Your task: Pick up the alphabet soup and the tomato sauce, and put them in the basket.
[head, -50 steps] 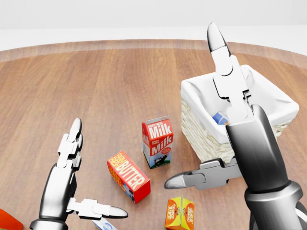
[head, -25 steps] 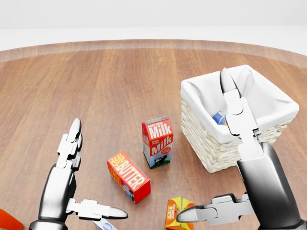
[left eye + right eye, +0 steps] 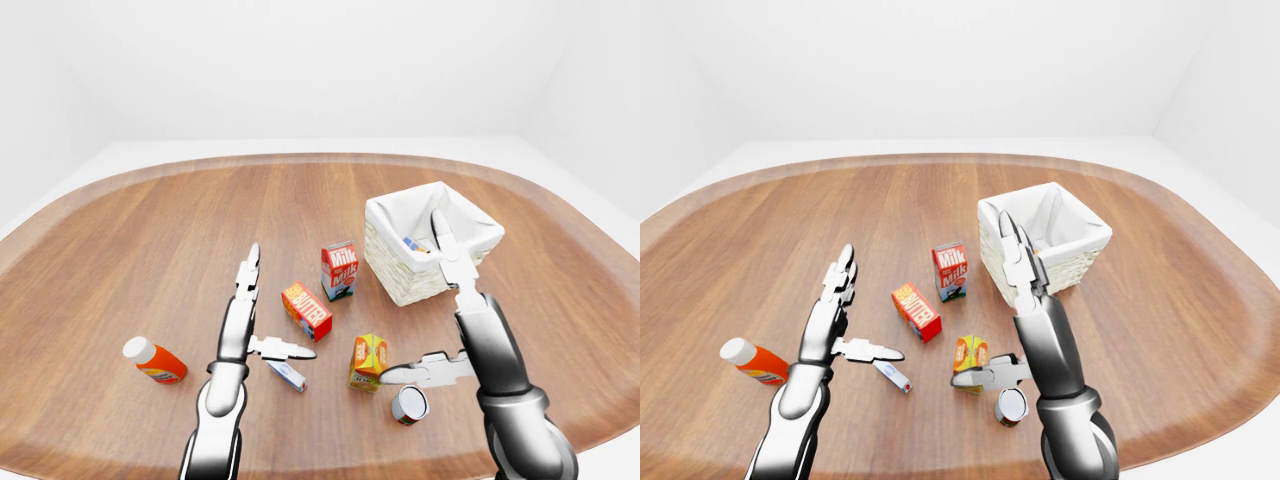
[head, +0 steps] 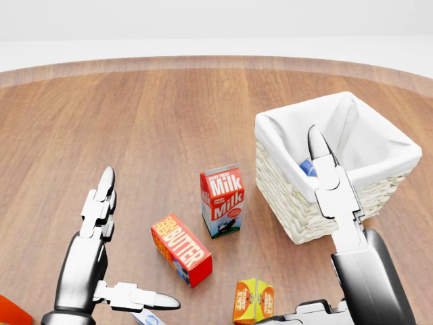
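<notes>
On the left of the left-eye view, the left hand point(image 3: 250, 320) is hanging over the surface point(image 3: 150, 230) with its fingers spread, holding nothing. Near the bottom, a can point(image 3: 409, 404) is standing upright, probably the next one to grab. Over a second, the right hand point(image 3: 445, 300), fingers spread and empty, is coming down and away from the basket point(image 3: 470, 232), where another can point(image 4: 308, 167) is peeking out.

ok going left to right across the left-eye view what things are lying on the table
Orange bottle with a white cap → small white-and-blue tube → butter box → milk carton → orange-yellow carton → can standing upright → basket.
</notes>
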### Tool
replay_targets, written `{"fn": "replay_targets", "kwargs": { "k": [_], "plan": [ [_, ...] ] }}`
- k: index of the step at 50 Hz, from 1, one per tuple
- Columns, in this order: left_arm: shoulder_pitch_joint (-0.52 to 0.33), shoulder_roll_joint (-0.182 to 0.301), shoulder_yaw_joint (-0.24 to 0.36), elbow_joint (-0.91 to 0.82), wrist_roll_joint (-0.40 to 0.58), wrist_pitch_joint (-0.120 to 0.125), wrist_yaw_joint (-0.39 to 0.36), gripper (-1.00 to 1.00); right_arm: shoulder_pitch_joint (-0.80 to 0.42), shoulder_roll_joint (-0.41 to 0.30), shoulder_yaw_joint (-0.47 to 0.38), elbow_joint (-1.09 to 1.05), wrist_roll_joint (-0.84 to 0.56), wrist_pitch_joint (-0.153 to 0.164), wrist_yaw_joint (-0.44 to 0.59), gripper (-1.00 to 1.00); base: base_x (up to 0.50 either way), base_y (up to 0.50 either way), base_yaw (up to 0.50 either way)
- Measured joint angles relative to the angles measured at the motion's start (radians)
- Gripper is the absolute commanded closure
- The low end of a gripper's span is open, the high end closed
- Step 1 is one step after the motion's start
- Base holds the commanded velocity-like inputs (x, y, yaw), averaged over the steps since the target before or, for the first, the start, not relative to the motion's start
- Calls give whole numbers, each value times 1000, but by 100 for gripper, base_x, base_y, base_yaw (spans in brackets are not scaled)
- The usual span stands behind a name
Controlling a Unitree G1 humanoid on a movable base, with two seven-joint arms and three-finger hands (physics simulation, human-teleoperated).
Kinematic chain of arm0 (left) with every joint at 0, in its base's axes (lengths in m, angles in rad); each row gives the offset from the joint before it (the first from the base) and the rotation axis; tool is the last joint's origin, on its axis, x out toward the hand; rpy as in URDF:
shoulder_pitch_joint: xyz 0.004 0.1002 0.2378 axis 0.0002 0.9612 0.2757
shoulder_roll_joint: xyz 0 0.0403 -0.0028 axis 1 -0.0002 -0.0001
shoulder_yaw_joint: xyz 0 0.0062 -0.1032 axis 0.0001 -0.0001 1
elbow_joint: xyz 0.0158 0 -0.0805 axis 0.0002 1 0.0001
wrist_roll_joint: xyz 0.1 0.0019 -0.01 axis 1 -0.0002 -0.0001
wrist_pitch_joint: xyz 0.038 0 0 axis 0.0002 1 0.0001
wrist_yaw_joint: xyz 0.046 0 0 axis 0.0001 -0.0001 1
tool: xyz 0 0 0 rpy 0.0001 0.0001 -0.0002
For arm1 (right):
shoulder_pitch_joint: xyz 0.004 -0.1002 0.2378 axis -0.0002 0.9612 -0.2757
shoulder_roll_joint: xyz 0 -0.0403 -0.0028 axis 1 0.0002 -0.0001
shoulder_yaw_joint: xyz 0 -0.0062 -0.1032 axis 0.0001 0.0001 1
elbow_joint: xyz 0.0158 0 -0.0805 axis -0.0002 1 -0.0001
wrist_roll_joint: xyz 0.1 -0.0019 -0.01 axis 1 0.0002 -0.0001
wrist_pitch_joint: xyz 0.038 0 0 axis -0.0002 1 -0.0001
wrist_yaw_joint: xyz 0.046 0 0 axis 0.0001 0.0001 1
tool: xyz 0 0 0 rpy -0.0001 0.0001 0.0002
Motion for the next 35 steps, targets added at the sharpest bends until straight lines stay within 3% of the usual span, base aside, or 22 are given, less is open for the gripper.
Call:
{"fn": "replay_targets", "kwargs": {
  "k": [25, 35],
  "plan": [
    [3, 0, 1, -8, -2, 0, 2, -100, 137, -39, 58, 84, 9, -121, -119, -100, 0, 0, 0],
    [4, 0, 1, -9, -1, 0, 2, -100, 203, -52, 53, 108, 24, -121, -147, -100, 0, 0, 0]
  ]
}}
